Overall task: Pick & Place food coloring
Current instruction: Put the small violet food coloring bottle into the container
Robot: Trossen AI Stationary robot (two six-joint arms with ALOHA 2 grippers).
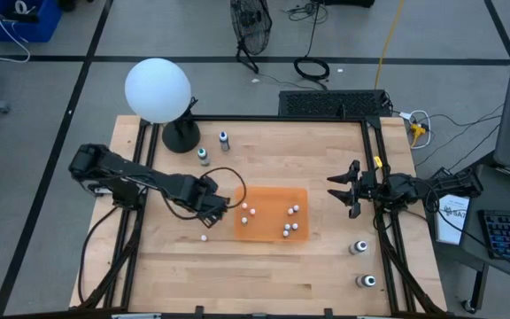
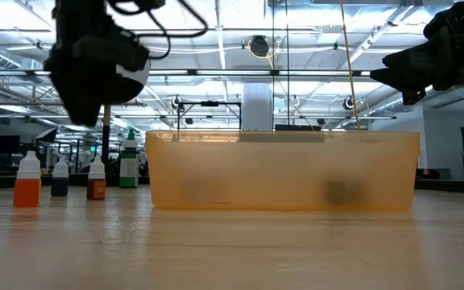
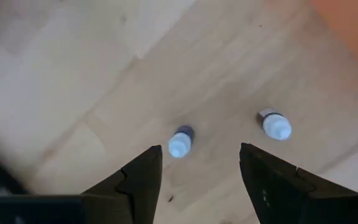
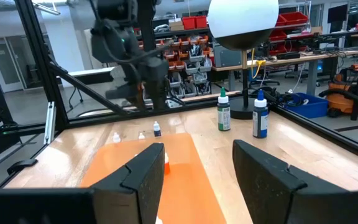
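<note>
Overhead, the left gripper (image 1: pixel 226 203) hovers just off the orange tray's (image 1: pixel 273 236) left edge, its fingers (image 3: pixel 138 180) spread above two small white-capped food coloring bottles (image 3: pixel 180 142) standing on the bench (image 1: pixel 273 275). Several more tiny bottles sit inside the tray (mere whitish dots from above), and one lies on the wood below the gripper. Two larger bottles (image 1: pixel 222 138) stand near the white globe (image 1: pixel 157 89). Off the tray's right side, the right gripper (image 1: pixel 341 188) waits, fingers apart.
</note>
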